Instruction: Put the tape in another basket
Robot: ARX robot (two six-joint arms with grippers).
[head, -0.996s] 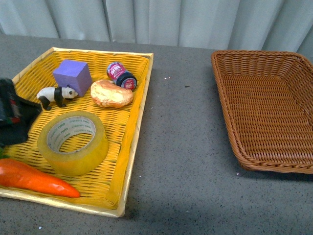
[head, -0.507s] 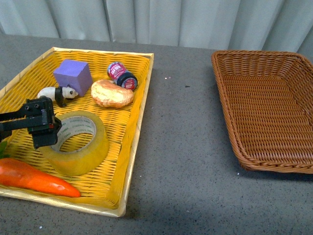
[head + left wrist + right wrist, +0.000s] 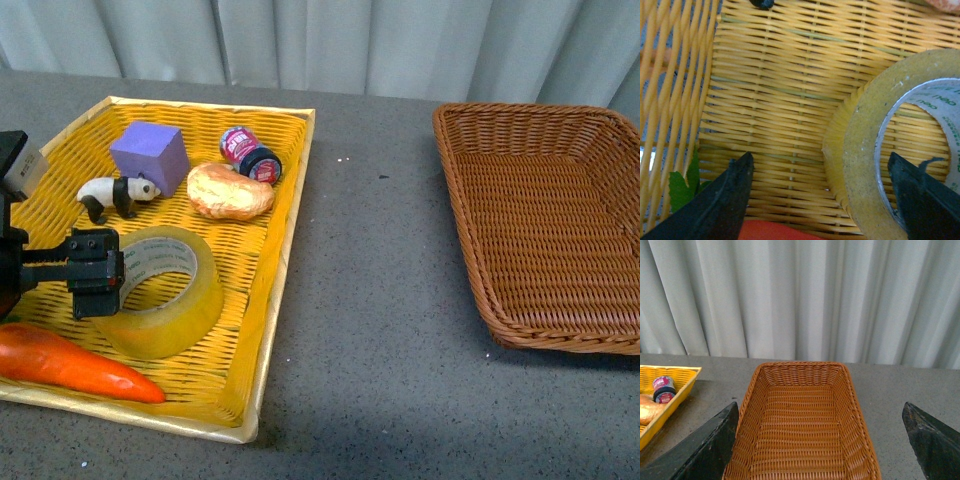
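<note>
well, the tape point(image 3: 160, 292) lies flat in the yellow basket point(image 3: 283, 240), toward its front and just beside a toy carrot point(image 3: 70, 366). the left tool point(image 3: 95, 272) hangs at the roll's near edge, spread apart and holding nothing. i'd guess the roll is light and stiff, a hard ring that won't crush, though its glossy outer face looks slippery. the surest hold seems to be across the wall, one finger in the core and one outside. the left wrist view makes plain what the front view hides: one finger sits over the hollow of the printed core, while the other stands well clear of the outer face. only the right wrist view shows the right tool point(image 3: 820, 452), wide open and facing the brown basket point(image 3: 747, 440), which has nothing in it.
</note>
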